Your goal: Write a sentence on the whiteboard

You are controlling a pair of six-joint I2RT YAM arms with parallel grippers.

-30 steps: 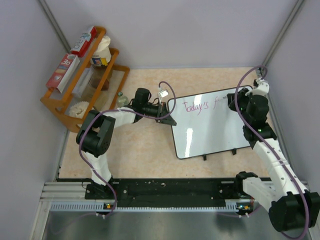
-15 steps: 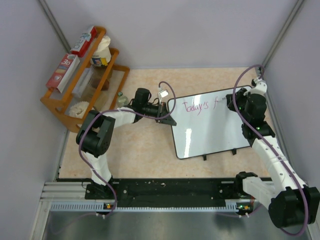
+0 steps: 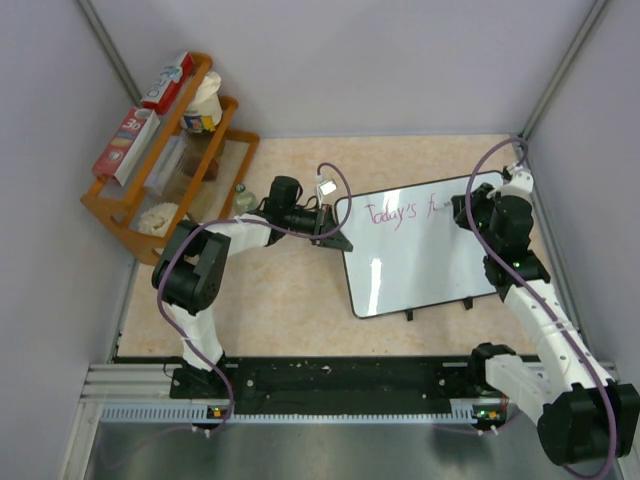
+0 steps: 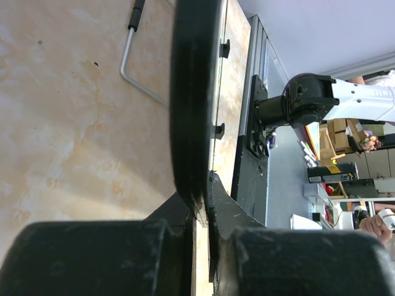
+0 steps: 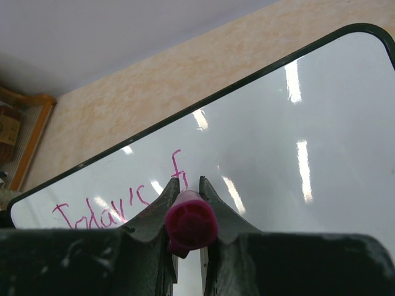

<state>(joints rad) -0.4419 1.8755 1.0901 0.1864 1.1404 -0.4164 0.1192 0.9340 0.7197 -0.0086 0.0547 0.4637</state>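
The whiteboard (image 3: 425, 262) stands tilted on the table right of centre. The sentence (image 3: 398, 213) in pink on its top line reads "Today's f" plus a short stroke. My left gripper (image 3: 337, 234) is shut on the board's left edge; the left wrist view shows the black frame (image 4: 191, 92) pinched between the jaws of this gripper (image 4: 207, 206). My right gripper (image 3: 466, 209) is at the board's upper right, shut on a pink marker (image 5: 190, 223). The right wrist view shows that gripper (image 5: 188, 185) over the board (image 5: 278, 135), just right of the last letters (image 5: 179, 169). The marker tip is hidden.
A wooden rack (image 3: 150, 215) with boxes, a cup and jars stands at the back left. A small bottle (image 3: 241, 196) stands near the left arm. The board's wire stand (image 4: 133, 61) rests on the table behind it. Walls close in on both sides.
My right gripper has shifted slightly down and toward me, and a short stroke has been added after the "f". The left arm and board have not moved.
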